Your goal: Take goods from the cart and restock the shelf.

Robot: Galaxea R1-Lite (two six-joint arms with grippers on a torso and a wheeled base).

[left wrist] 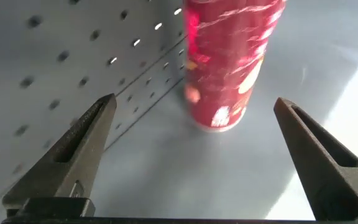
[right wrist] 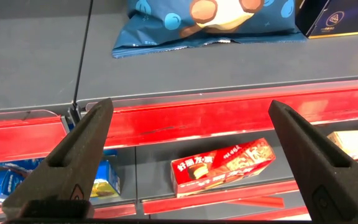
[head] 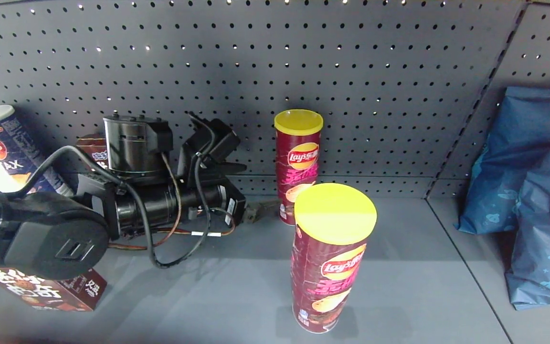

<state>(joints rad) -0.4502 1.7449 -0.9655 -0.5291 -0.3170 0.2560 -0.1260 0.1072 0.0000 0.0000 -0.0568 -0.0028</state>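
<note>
Your left gripper (left wrist: 194, 101) spread wide, empty, just left of far chip can (head: 298, 162), upright by pegboard (head: 375, 71). Risk if you pull back: finger clips it, or wrist topples near chip can (head: 330, 267). Right gripper (right wrist: 190, 106) wide, empty.

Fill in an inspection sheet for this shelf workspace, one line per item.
Surface: grey shelf, flat.
Job's things: rear can by the back wall and front can nearer the edge, both red with yellow lids, upright, apart.
Clutter: blue can and brown box at left, blue bags at right.
Grippers: left gripper open, facing the rear can, not touching; right gripper open, empty.
Cables: black cables loop along the left arm.
Surroundings: perforated back wall; red-edged shelves below.
</note>
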